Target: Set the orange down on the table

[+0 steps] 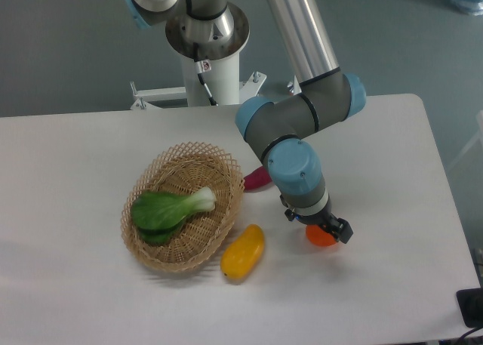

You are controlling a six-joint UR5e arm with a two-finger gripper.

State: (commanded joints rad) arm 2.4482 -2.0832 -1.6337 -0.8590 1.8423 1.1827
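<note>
One oval woven wicker basket (pixel 155 258) at about 9 o'clock from the tabletop's centre, holding one green leafy vegetable with a pale white stalk (pixel 172 209); leaves toward 8 o'clock, stalk end toward 2 o'clock, near the basket's middle. Nothing else visible inside.

Outside the basket, three pieces of produce, one of each. One oblong yellow-orange fruit (pixel 243 251) lying on the large flat white tabletop (pixel 392 179), just beside the basket's rim at its 4 o'clock side; touching or not, cannot tell. One purple oblong vegetable (pixel 255 180) at the basket's 2 o'clock side, mostly hidden behind the grey and blue robot arm (pixel 290 122). One small round bright orange fruit (pixel 321 238) at about 3 o'clock from the yellow-orange fruit, low over or on the tabletop; contact with the surface not clear.

One dark two-finger gripper (pixel 326 230) directly over the orange, covering its upper part. Fingers at the fruit, but clamped or released, cannot tell. Only the lower half of the orange visible below the gripper.
</note>
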